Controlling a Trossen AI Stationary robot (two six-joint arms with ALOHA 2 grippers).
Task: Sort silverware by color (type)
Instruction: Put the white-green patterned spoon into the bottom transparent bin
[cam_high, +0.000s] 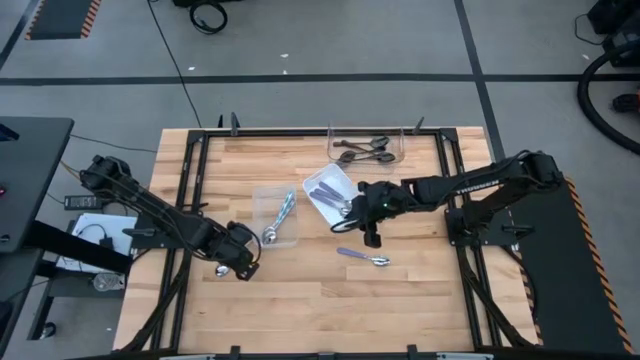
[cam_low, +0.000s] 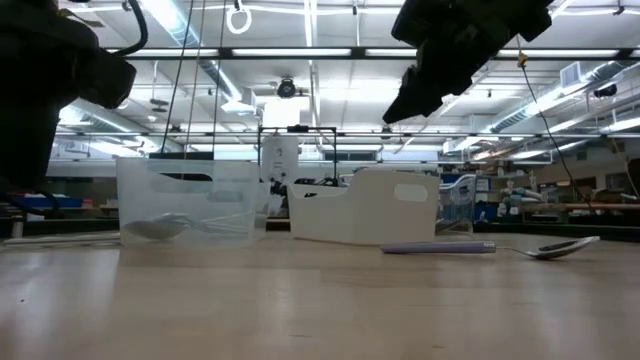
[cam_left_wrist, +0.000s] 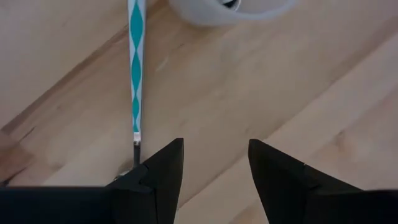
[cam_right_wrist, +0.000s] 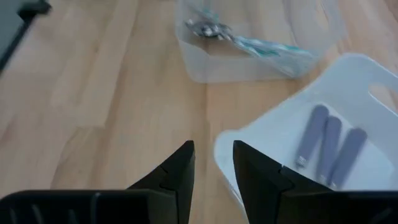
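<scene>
A teal-and-white handled spoon (cam_left_wrist: 135, 68) lies flat on the wooden table, its head (cam_high: 222, 270) showing beside my left gripper (cam_high: 240, 262). That gripper (cam_left_wrist: 214, 168) points down, open, with bare wood between its fingers; the spoon's neck lies just outside one finger. My right gripper (cam_high: 372, 236) hangs open and empty (cam_right_wrist: 212, 168) above the table, by the white bin's near corner. A purple-handled spoon (cam_high: 362, 257) lies on the table in front of it. More teal spoons lie in a clear bin (cam_high: 278, 215), purple ones in the white bin (cam_right_wrist: 329, 146), and dark ones in a far clear bin (cam_high: 365, 148).
The three bins stand in the table's middle and far part; the white bin (cam_low: 365, 205) and the clear bin (cam_low: 190, 205) sit side by side. Bare wood lies toward the near edge. A black frame (cam_high: 190, 160) runs around the tabletop.
</scene>
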